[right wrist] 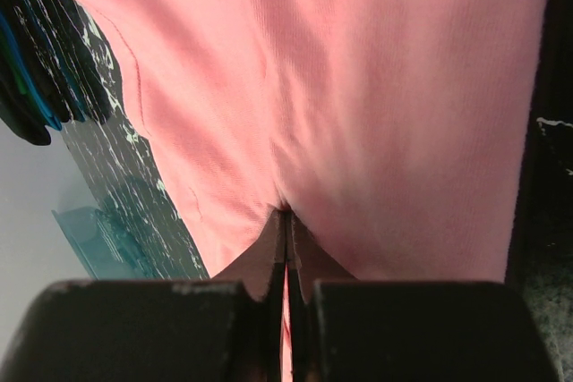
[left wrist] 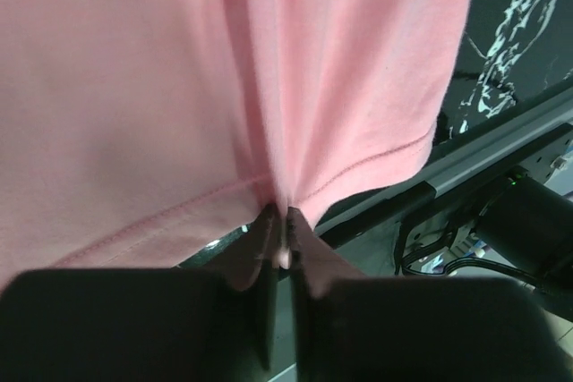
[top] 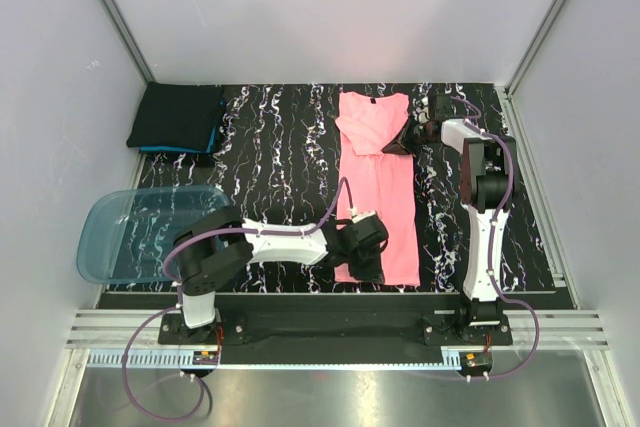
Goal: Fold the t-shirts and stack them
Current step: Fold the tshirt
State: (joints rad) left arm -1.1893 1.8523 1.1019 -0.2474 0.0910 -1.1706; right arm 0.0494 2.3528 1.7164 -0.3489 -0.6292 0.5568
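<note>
Lengthwise, the salmon-pink t-shirt (top: 378, 197) lies as a narrow strip just right of the tabletop's (top: 280, 157) centre, with the collar toward the far edge and the hem at the near edge. The left gripper (left wrist: 282, 225) is clenched on the hem; the right gripper (right wrist: 286, 221) is clenched on cloth at the collar end. A stack of black and teal t-shirts (top: 178, 119) occupies the far left corner. A translucent blue tub (top: 140, 232) overhangs the left edge.

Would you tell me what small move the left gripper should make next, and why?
Probably open the left gripper and release the hem: the pink t-shirt lies flat in a long strip, the right gripper holds its far end, and this pinch puckers the cloth.
</note>
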